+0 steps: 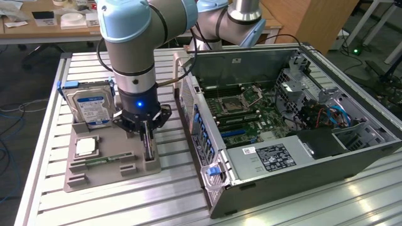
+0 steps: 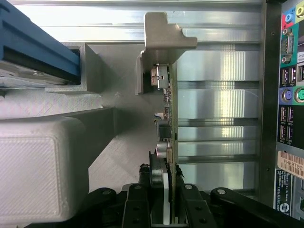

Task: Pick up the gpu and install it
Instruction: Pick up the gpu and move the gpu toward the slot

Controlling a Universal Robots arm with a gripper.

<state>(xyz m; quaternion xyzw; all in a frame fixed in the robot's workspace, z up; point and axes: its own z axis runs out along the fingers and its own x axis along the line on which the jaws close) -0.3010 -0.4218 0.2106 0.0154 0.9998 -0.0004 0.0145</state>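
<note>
The gpu (image 2: pixel 172 109) stands on edge in a slot of the grey holder (image 1: pixel 94 176) on the worktop (image 1: pixel 176 202), lower left of centre in the exterior view, beside the open computer case (image 1: pixel 301 184). The pincer (image 1: pixel 146 141) straddles its upper edge. It is pinching the card, not just spread around it.

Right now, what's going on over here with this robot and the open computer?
The robot arm's hand is down over the gpu, which stands on edge in the gray parts holder on the table and is not yet lifted. The open computer case sits beside the holder, on the exterior view's right. A hard drive stands in the holder too.
</note>
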